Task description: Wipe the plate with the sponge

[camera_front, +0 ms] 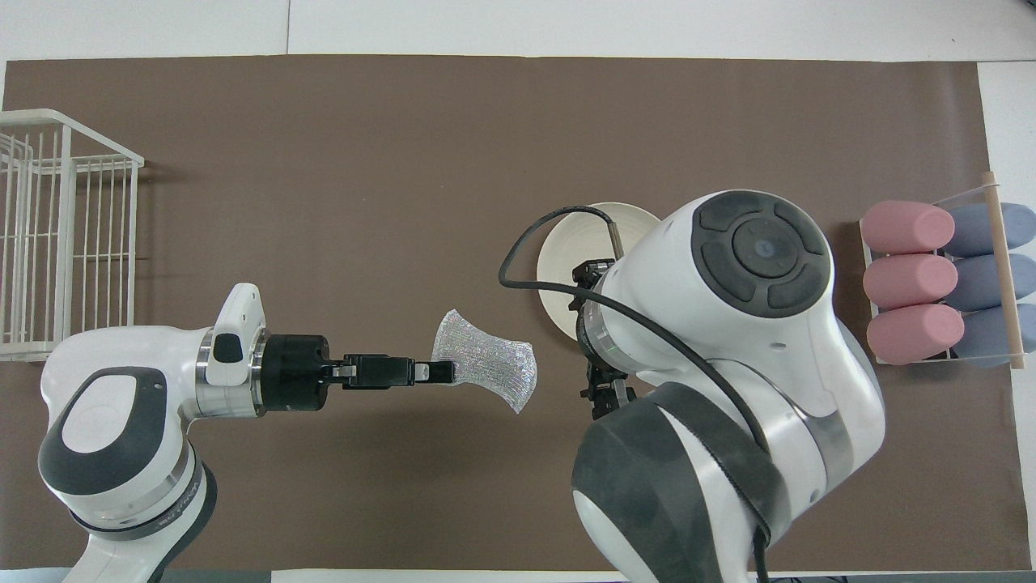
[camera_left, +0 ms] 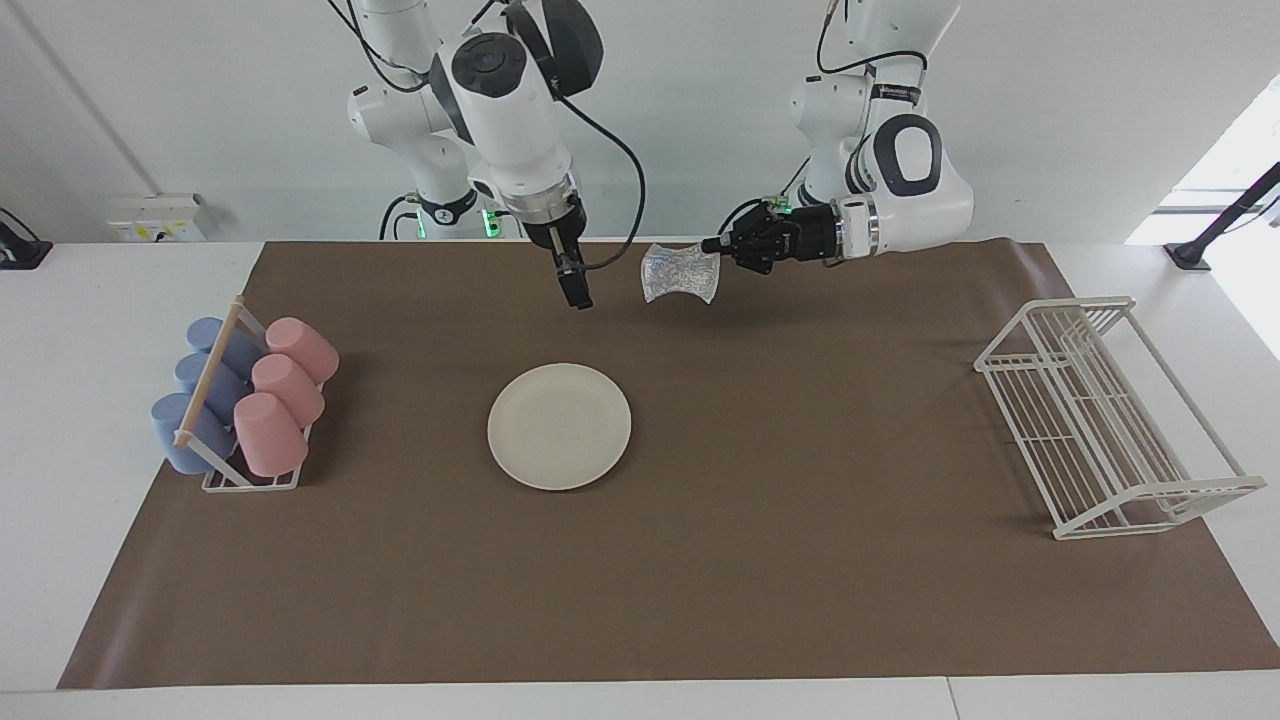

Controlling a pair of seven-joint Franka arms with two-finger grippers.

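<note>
Left gripper (camera_left: 716, 245): we see it pinching the sponge (camera_left: 681, 274) by one edge, held level in the air over the brown mat (camera_left: 800, 600), toward the robots' edge of the desk.
Sponge: it hangs clear of the mat, over a spot nearer to the robots than the plate (camera_left: 559, 426) and not yet above it.
Plate: flat on the mat near the middle of the desk, bare, nothing touching it.
Right gripper (camera_left: 579, 298): pointing down above the mat beside the sponge; its fingers are wide open.
Cup rack (camera_left: 245, 400): at the right arm's end, pink and blue cups lying in it.
Wire rack (camera_left: 1100, 420): at the left arm's end.
Step in hand, as we judge it: pass the sponge from the left gripper to the right.
Doing it well: we would hold the sponge still until the right gripper has closed on it, and only then let go with the left.
</note>
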